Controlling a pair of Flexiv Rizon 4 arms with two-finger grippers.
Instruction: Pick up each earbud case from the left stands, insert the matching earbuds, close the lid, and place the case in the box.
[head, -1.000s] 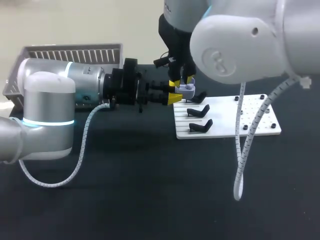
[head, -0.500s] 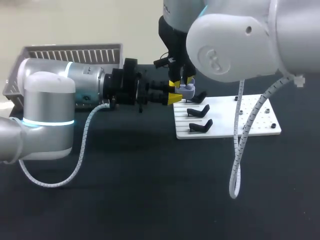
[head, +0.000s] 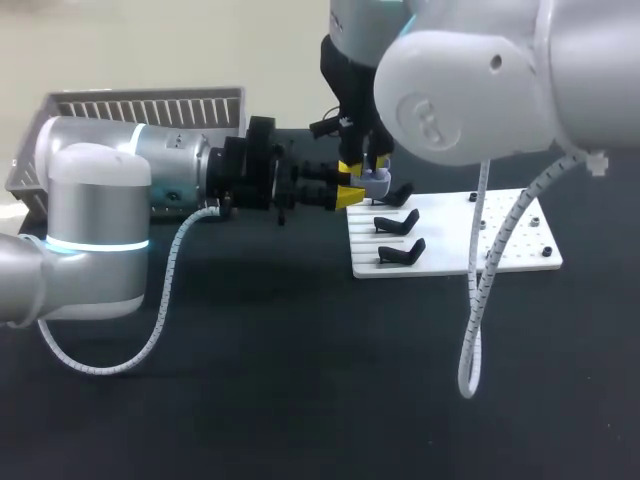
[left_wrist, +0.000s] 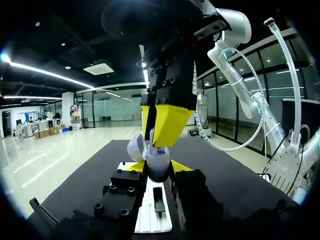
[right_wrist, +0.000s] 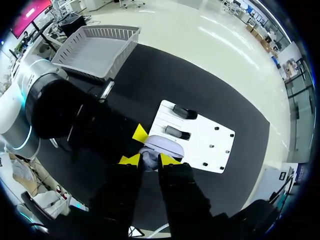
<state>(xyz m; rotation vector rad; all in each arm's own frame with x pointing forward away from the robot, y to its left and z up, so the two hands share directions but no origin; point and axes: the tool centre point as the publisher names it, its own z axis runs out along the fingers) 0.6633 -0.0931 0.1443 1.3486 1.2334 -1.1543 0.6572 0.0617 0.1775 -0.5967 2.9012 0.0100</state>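
By the rear stand (head: 400, 193), left gripper (head: 352, 194) still clamps the case (left_wrist: 157, 170) — unmoved

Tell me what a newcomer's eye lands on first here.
The two grippers meet at the left edge of the white stand board. The left gripper holds a pale earbud case with its lid open, and the right gripper hangs straight down onto it. Next come the black stands on the board and the grey basket at the table's far left.
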